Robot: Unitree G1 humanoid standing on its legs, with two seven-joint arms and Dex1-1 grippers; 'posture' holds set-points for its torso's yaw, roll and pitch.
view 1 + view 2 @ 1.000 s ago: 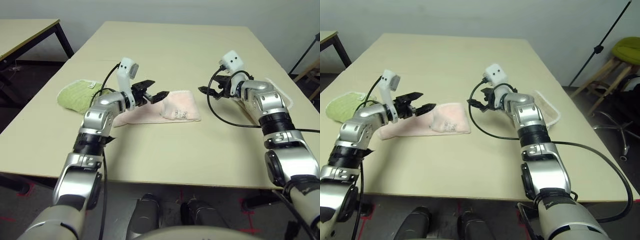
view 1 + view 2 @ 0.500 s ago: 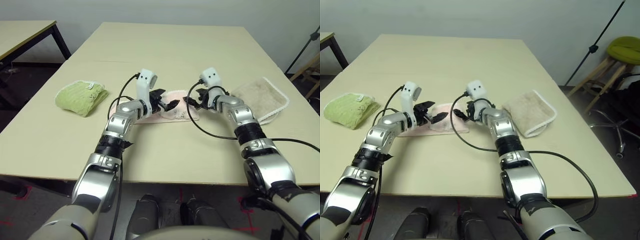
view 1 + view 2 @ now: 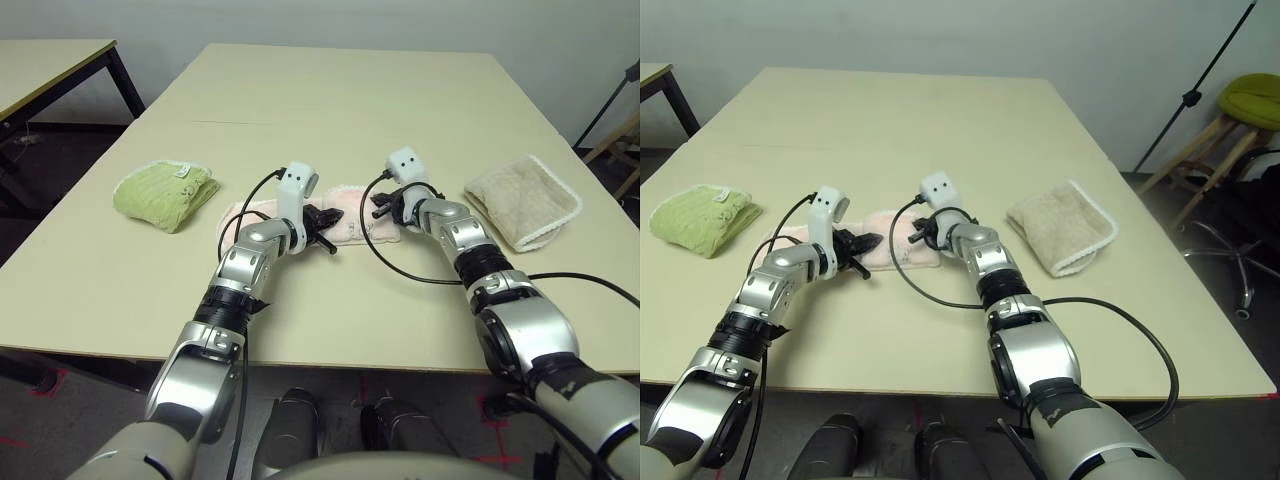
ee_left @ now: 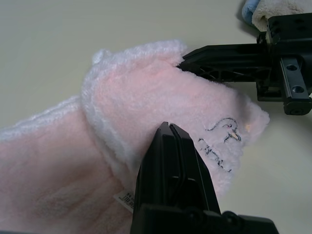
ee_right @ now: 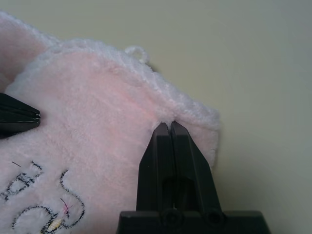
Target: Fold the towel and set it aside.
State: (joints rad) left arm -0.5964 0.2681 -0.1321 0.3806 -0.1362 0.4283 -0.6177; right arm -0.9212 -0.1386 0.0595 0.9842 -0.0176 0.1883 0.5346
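The pink towel lies partly folded near the middle of the bench, between a folded green towel on the robot's left and a folded beige towel on its right. Both tools have come down onto it. The left tool is pinched tight on the flat face of the folded part near the embroidered grey motif. The right tool is clamped on the white edging at the towel's far corner.
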